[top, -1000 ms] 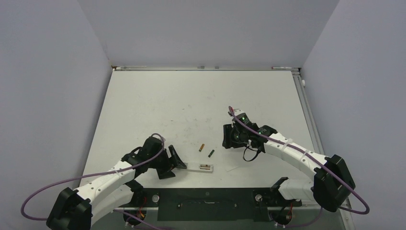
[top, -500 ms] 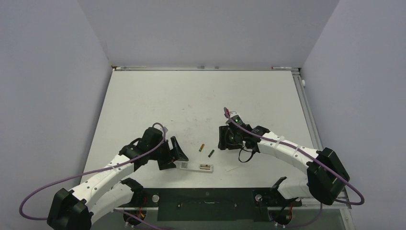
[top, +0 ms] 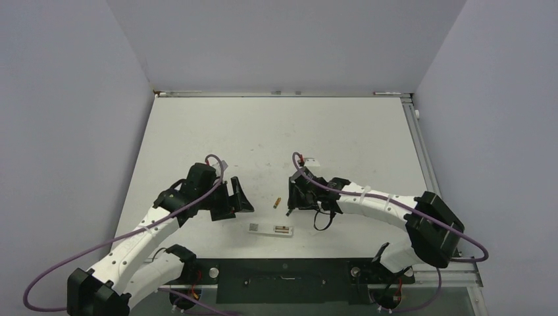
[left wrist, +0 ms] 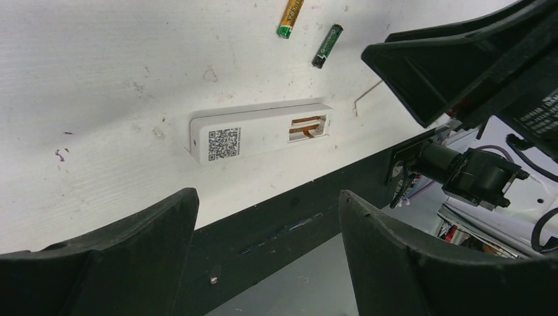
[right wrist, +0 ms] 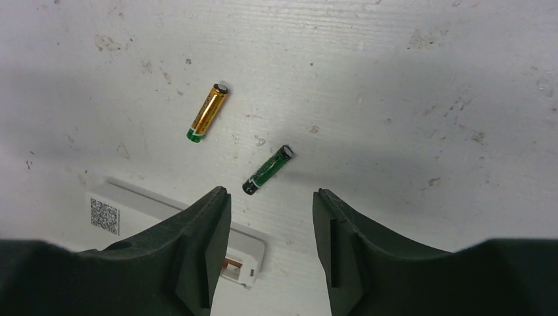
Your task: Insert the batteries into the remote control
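Note:
The white remote control lies flat near the table's front edge, QR label and empty battery recess facing up. Just beyond it lie the batteries: a gold-orange one and a dark green-black one. My right gripper hangs open directly over the dark battery, with nothing between its fingers. Left of the remote and slightly farther back, my left gripper stands wide open and holds nothing.
A black rail runs along the table's near edge, close to the remote. A thin pale sliver lies to the right of the remote. Grey walls close in the table on three sides.
My right gripper has slid left until it hangs over the dark battery. The left gripper has pulled back from the remote's left end, away from the front edge.

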